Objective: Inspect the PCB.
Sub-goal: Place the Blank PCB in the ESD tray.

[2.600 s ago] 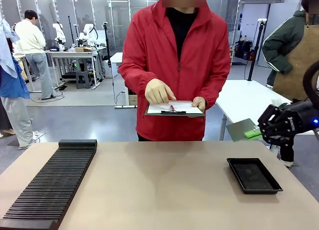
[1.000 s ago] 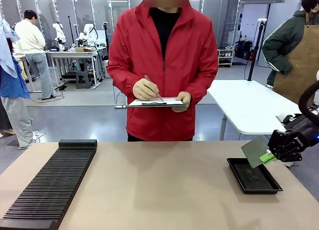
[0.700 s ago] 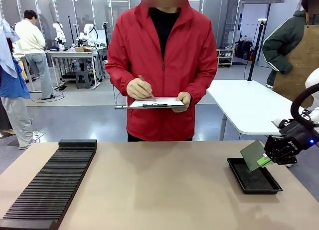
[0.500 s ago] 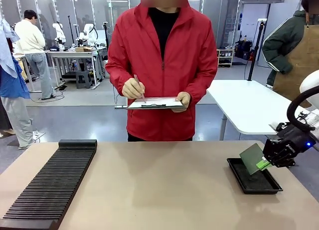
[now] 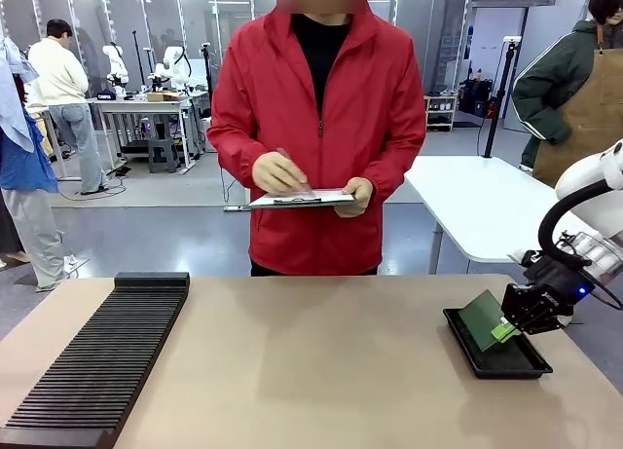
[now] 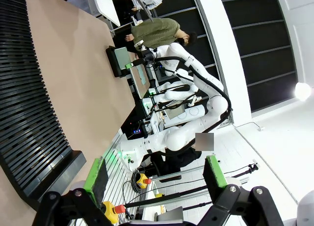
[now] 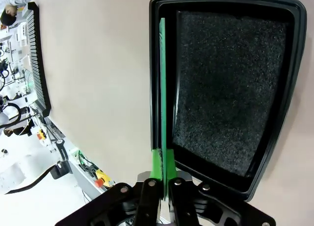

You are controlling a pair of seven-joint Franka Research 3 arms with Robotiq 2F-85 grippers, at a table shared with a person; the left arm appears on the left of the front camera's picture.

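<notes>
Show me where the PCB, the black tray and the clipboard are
PCB [image 5: 481, 318], front view, on its tilted green face.
Black tray [image 5: 498, 370], front view, on its near rim.
Clipboard [image 5: 316, 200], front view, on the sheet's near edge.

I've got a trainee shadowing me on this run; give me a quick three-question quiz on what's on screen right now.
1. True or false: the right gripper is shut on the PCB.
2. What lies under the PCB? A) the slotted black rack B) the black tray C) bare table
3. What is the person in the red jacket holding?

Key:
1. True; the board is pinched edge-on between the green pads.
2. B; the tilted board sits over the tray's left part, foam liner beside it.
3. A clipboard, one hand over it.
</notes>
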